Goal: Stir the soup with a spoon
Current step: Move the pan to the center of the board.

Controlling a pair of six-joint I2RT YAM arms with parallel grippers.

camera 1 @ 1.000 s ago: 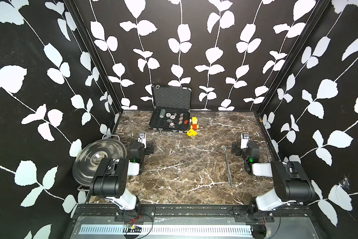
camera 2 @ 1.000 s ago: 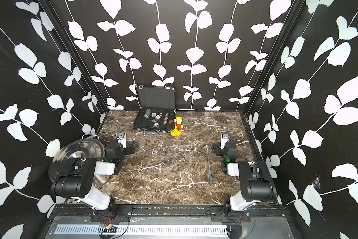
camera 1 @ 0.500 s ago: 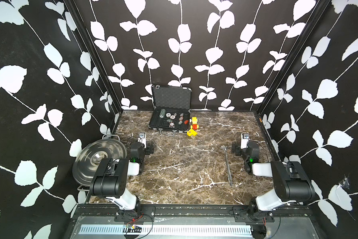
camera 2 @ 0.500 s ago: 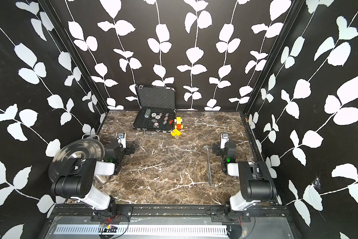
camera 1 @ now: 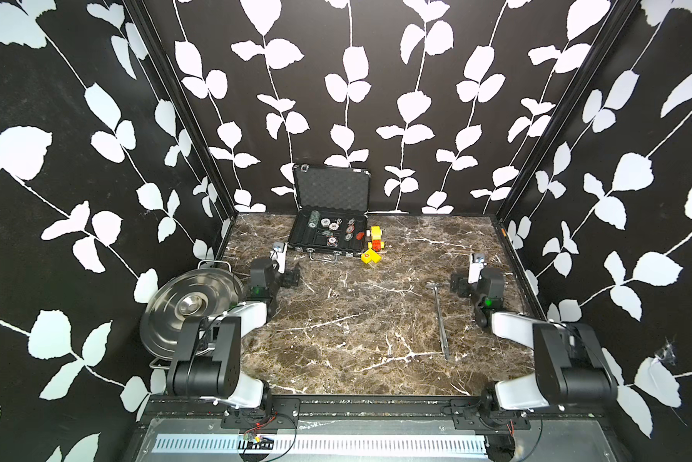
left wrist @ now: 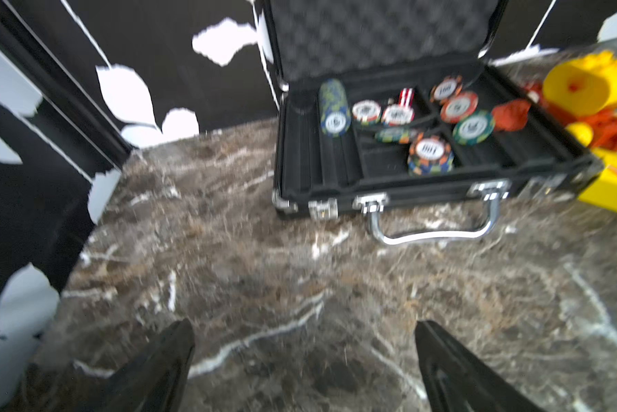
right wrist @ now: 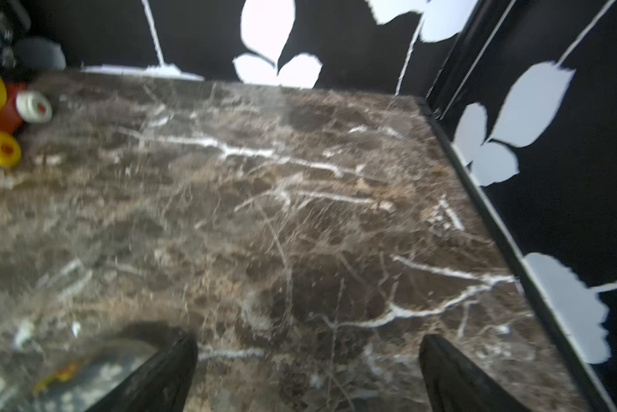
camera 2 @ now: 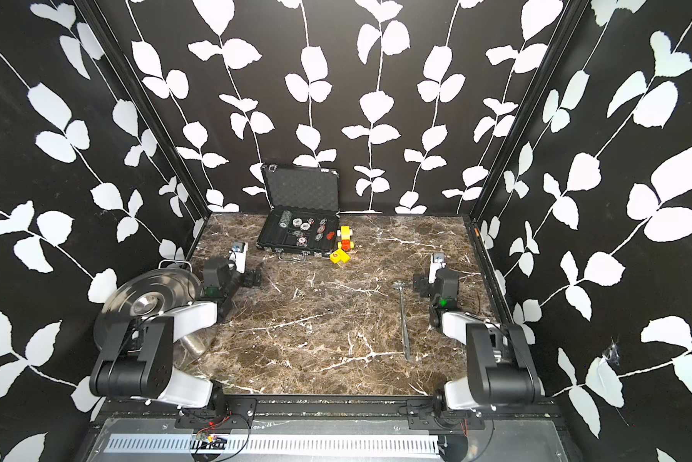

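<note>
**While the spoon lies untouched, nothing has been stirred**

Since both of my grippers are empty, I judge the task to be at its very start. My left gripper (left wrist: 305, 331) is spread wide over bare marble, with nothing between its fingers. My right gripper (right wrist: 309, 342) is spread just as wide and also holds nothing.

In both top views the spoon (camera 1: 439, 320) (camera 2: 402, 320) lies flat on the table (camera 1: 348, 332). Its small round bowl is just beside my right gripper and its handle runs back toward my base. It touches neither arm.

The pot (camera 2: 192, 344) stands at the table's left edge, close behind my left arm. Its lid (camera 1: 194, 304) sits on top at what looks like a slant, so I cannot see any soup. An open case (camera 1: 328, 236) of chips at the back plays no part.

By my reckoning everything remains to be done: grasp the spoon, take off the lid, reach into the pot and stir.
</note>
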